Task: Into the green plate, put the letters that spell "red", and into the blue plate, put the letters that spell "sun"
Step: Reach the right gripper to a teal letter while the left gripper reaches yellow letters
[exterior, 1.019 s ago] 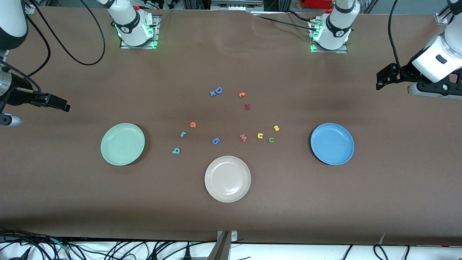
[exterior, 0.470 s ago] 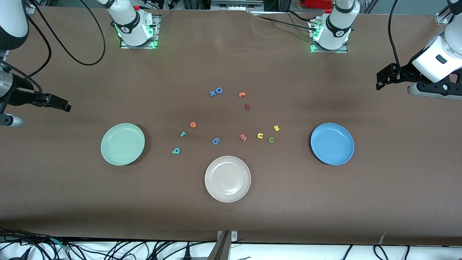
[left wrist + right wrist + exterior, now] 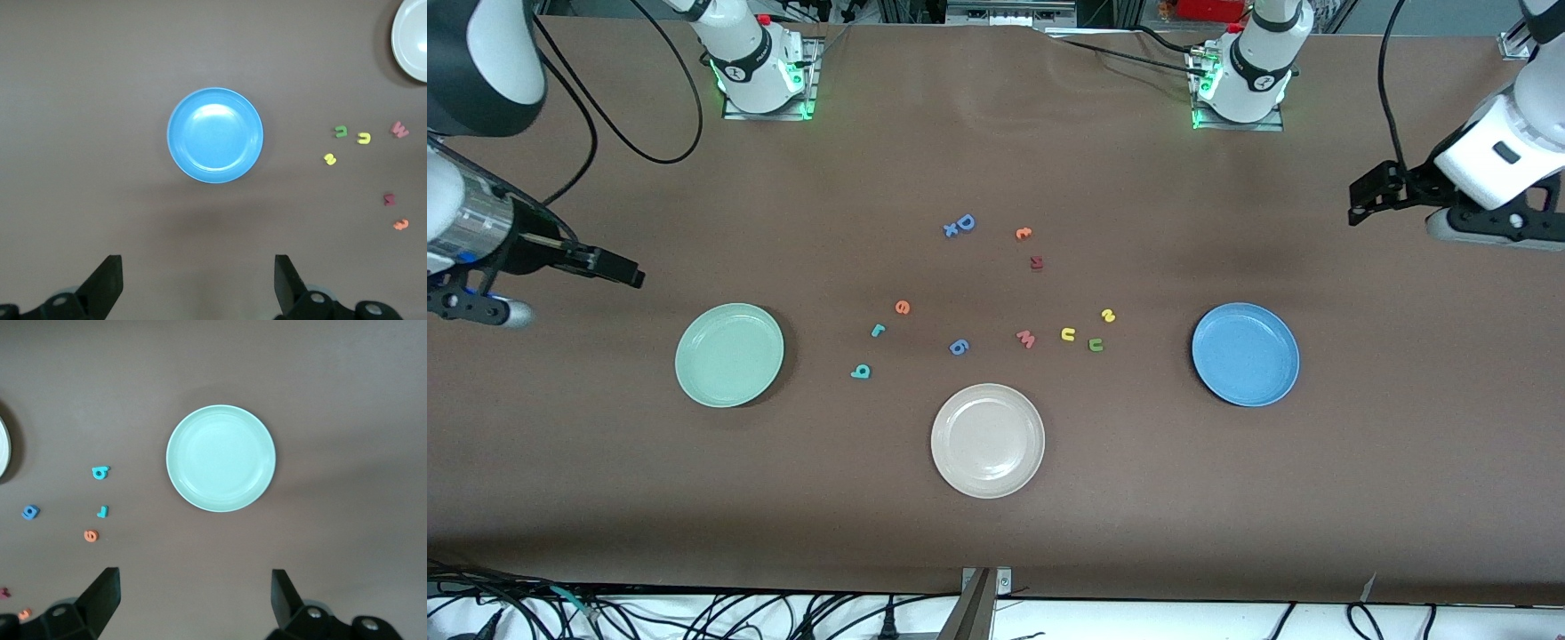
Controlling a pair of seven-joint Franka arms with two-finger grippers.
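The beige-white plate sits nearest the front camera at mid-table and serves as the landmark here. The green plate lies flat, rim up, toward the right arm's end of the table from it and slightly farther from the camera; the blue plate lies the same way toward the left arm's end. Both are round, so neither has a long axis, and both hold nothing. Between the beige-white plate and the green plate lie the teal "d", the teal "r" and the orange "e", strung in a slanted row running away from the camera; each is turned askew, too small to read its heading exactly. Toward the blue plate lie the yellow "u", the green "n" just beside it, and the yellow "s". Scattered among them are a blue "g"-like letter, a pink "w", a dark red letter, another orange letter and a blue capital "D" touching a small blue piece. The right gripper hangs over bare table near the green plate, jaws spread wide and empty; the left gripper hangs likewise near the blue plate, jaws apart, holding nothing. Both arms are cut off at the front view's edges.
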